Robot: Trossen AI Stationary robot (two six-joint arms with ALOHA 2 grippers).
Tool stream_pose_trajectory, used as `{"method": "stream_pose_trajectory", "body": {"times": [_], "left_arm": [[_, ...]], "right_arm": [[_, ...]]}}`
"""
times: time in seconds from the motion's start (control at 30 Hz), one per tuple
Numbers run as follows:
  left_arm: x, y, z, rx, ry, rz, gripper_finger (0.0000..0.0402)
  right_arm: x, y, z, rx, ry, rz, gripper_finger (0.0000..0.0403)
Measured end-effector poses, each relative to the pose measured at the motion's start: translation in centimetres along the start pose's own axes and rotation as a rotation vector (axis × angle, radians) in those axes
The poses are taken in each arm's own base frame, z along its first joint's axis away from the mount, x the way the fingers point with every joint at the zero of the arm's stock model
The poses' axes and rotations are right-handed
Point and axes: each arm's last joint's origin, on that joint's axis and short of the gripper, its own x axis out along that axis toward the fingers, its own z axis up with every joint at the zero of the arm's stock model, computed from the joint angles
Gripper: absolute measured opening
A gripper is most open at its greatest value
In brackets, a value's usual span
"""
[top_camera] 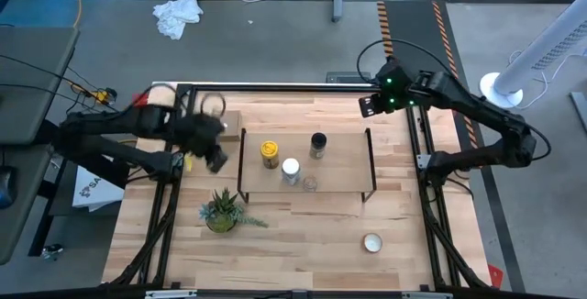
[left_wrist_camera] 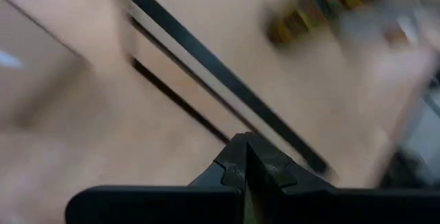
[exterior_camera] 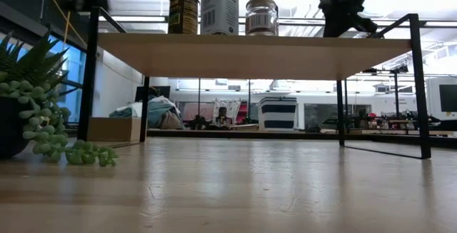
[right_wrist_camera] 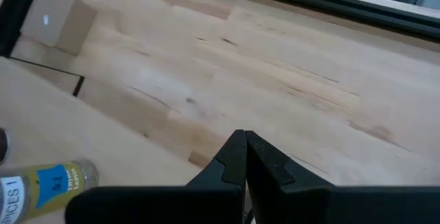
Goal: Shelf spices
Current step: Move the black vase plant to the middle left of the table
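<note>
Shelf (top_camera: 344,166): a low rack with a light wooden plank top on thin black legs, seen at the centre of the high view, standing on the wooden table (top_camera: 303,244).
Spices: all four jars are seen on the shelf top. The mustard-yellow jar (top_camera: 270,154) is placed left of centre; the white-capped jar (top_camera: 291,170) just right of and below it in the frame; the dark black-capped jar (top_camera: 318,144) toward the upper middle; the tiny clear jar (top_camera: 310,184) near the shelf's lower edge, just beside the white-capped one.
Left gripper (top_camera: 215,157): pictured blurred at the left end of the shelf, above the table; in the left wrist view its jaws are shown pressed together with nothing between them.
Right gripper (top_camera: 373,104): held at the upper right of the high view, beyond the shelf's upper right corner; its jaws are shown closed and empty in the right wrist view.
Potted plant (top_camera: 221,211): seen at lower left of the shelf.
Round white tin (top_camera: 371,242): seen at lower right, well apart from the shelf.
Cardboard box (right_wrist_camera: 58,23): seen by the shelf's upper left corner.
</note>
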Motion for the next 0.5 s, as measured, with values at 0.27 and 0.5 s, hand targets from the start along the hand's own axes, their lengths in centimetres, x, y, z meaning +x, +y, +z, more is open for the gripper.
{"method": "stream_pose_trajectory", "body": {"times": [0.27,0.5], "left_arm": [[1.3,-6.5,-7.2,0.225,0.2,-0.093,0.0],[6.0,-9.8,-11.2,0.185,0.239,0.078,0.0]], "right_arm": [[-0.2,-0.1,-0.1,-0.005,0.002,-0.002,0.0],[-0.2,-0.1,-0.1,-0.024,0.0,-0.005,0.0]]}}
